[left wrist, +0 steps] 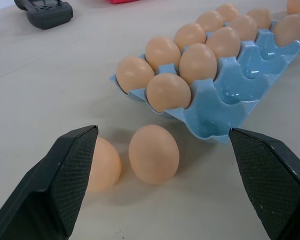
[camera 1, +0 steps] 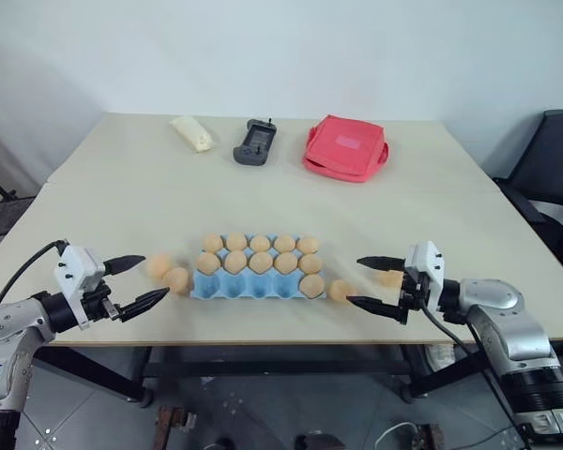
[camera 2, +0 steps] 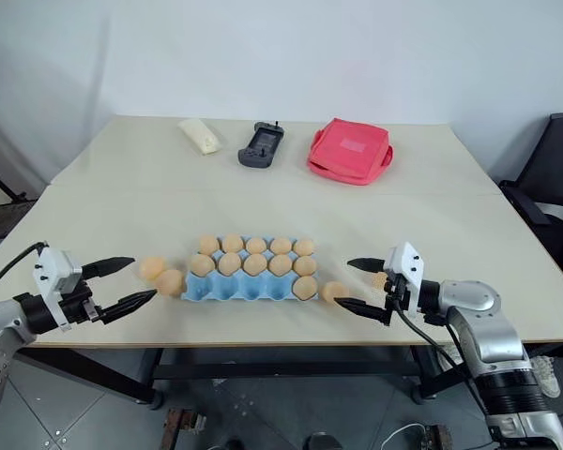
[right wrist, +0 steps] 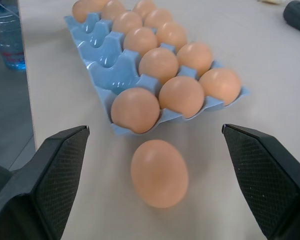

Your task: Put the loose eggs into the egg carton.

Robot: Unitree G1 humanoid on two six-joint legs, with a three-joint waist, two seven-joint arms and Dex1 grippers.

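I see tabletop [camera 1: 122,187] bare mid-span | egg carton [camera 1: 253,284] near the front edge, long axis along that edge, front row mostly unfilled | loose eggs: two [camera 1: 175,278] off its left end, two [camera 1: 338,290] off its right | left gripper [camera 1: 134,284], right gripper [camera 1: 368,283] both spread wide, holding nothing

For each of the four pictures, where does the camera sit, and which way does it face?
Left and right eye views: on the head, looking forward and down at the table; both arms show.
Left wrist view: faces two loose eggs between its open tool's fingers.
Right wrist view: faces one egg; own fingers show.
All share the egg carton.
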